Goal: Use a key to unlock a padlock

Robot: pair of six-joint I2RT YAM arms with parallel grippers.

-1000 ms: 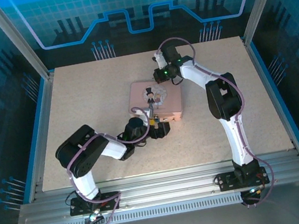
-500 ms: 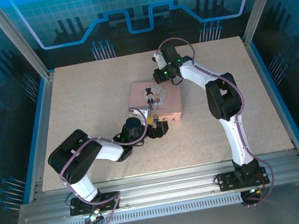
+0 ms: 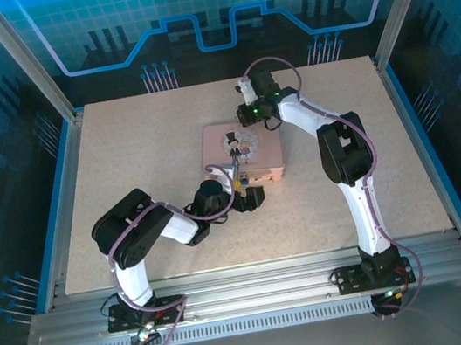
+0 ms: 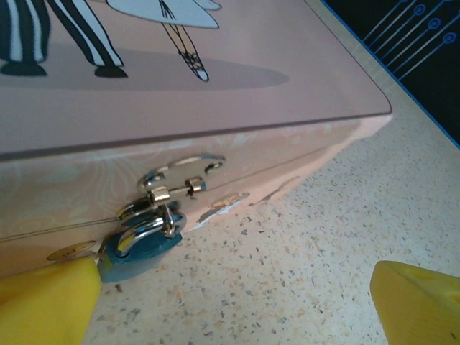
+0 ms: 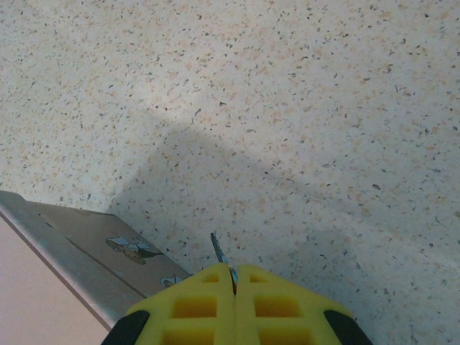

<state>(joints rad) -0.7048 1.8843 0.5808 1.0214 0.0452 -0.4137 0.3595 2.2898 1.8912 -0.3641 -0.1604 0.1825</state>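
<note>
Padlock [image 4: 140, 244]: a small blue body with a silver shackle, hanging from the clasp [image 4: 180, 180] on the front wall of the pink box [image 4: 215, 93]. Its lower edge rests on or just above the speckled surface [image 4: 309, 251]. It looks locked, with the shackle looped through the clasp ring.

The left fingers [image 4: 43, 302] are spread wide at the box's front. One yellow tip is right against the padlock's body, the other is well off to the side, and nothing is between them.

The right fingers [image 5: 194, 305] are pressed together, pinching the key [image 5: 218, 251]. Only a thin dark sliver of it pokes out past the tips. From above, this arm sits at the far edge of the box [image 3: 269, 162], on the opposite side from the lock.

Judged step: getting ready to insert the key. It is in hand but nowhere near the lock, and the padlock is not yet gripped.

The next move likely calls for the left fingers to close on the padlock's body and steady it with the keyhole exposed. The keyhole cannot be seen from here. The right arm would then need to carry the key round to the front and line its tip up with that slot.
</note>
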